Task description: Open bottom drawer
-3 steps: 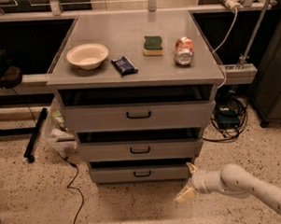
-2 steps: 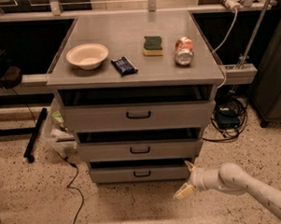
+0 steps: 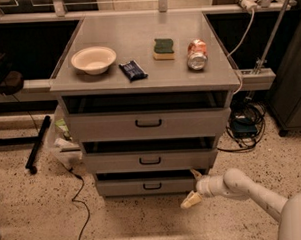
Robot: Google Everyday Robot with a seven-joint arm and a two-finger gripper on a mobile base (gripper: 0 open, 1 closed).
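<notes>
Bottom drawer sits lowest in the cabinet, just above the floor. Its small black handle is centred on the front, and the drawer appears shut or nearly so. The hand is low at the right end of that front, right of the handle and apart from it, fingers spread, holding nothing.

Step in hand, by judgement: reaching the handle. To do it well, the hand travels left along the front, hooks one finger behind the bar and closes. It then draws straight toward the near side, kept level so the drawer does not bind. The middle drawer overhangs close above, so clearance is tight.
</notes>
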